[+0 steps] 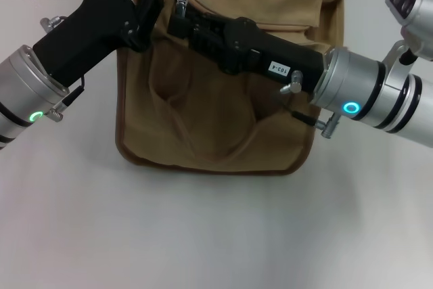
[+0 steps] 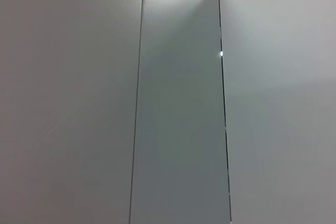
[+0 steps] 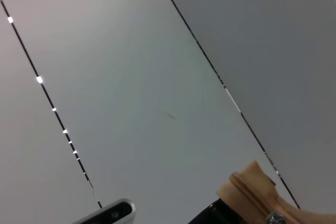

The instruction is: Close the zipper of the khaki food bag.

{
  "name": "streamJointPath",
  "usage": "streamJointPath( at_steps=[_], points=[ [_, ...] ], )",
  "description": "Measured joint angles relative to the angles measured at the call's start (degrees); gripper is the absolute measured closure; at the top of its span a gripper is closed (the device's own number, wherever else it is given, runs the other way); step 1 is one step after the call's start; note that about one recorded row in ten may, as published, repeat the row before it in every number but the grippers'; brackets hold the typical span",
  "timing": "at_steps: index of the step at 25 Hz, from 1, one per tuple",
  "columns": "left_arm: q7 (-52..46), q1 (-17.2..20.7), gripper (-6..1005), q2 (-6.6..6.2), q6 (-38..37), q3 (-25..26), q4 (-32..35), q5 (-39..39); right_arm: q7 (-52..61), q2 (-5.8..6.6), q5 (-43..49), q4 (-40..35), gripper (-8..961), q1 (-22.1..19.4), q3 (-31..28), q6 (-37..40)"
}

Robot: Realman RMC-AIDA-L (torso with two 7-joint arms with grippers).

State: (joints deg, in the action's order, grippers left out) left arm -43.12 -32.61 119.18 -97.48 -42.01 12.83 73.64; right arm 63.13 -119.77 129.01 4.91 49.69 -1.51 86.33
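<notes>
The khaki food bag stands on the white table, its front pocket facing me. My left gripper is shut on the bag's top left corner. My right gripper reaches from the right across the bag's top to that same corner. It is closing on the zipper's small silver pull tab. My right arm hides most of the zip line. The right wrist view shows a tan bag corner with a stretch of zipper. The left wrist view shows neither the bag nor a gripper.
White table lies in front of the bag and to both sides. Grey wall panels fill the wrist views. A silver and black part shows at the edge of the right wrist view.
</notes>
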Motion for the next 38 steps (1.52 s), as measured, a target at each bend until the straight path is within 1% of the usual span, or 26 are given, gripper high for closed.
streamJointPath(
  at_steps=[3,9,12,18,21,29,34,38],
  points=[
    [0.0,0.0,980,0.00,-0.1,0.0,0.0,0.0,-0.8,-0.01,0.0,0.2,692,-0.1,-0.3,-0.1],
    [0.0,0.0,980,0.00,-0.2,0.0,0.0,0.0,-0.9,-0.02,-0.1,0.2,908,-0.3,-0.7,-0.2],
    [0.0,0.0,980,0.00,-0.2,0.2,0.0,0.0,-0.9,-0.02,-0.1,0.1,948,-0.6,-0.8,-0.6],
    [0.1,1.0,976,0.01,0.1,0.8,0.5,-0.7,-3.0,0.17,-0.1,-0.2,949,-3.7,-1.4,0.5],
    [0.1,1.8,972,-0.07,0.1,0.9,0.6,-2.0,-2.9,0.36,-0.1,-1.3,949,-4.9,-1.6,1.6],
    [0.1,2.7,963,-0.21,0.7,1.2,1.2,-2.2,-1.6,0.54,-0.2,-4.1,950,-8.8,-3.5,3.6],
    [0.1,3.0,958,-0.25,1.2,1.4,1.2,-2.2,0.7,0.54,-0.6,-8.1,951,-12.8,-5.1,6.4],
    [0.1,3.0,953,-0.26,1.7,1.4,1.3,-2.3,1.3,0.55,-3.2,-10.6,952,-16.4,-5.4,7.2]
  ],
)
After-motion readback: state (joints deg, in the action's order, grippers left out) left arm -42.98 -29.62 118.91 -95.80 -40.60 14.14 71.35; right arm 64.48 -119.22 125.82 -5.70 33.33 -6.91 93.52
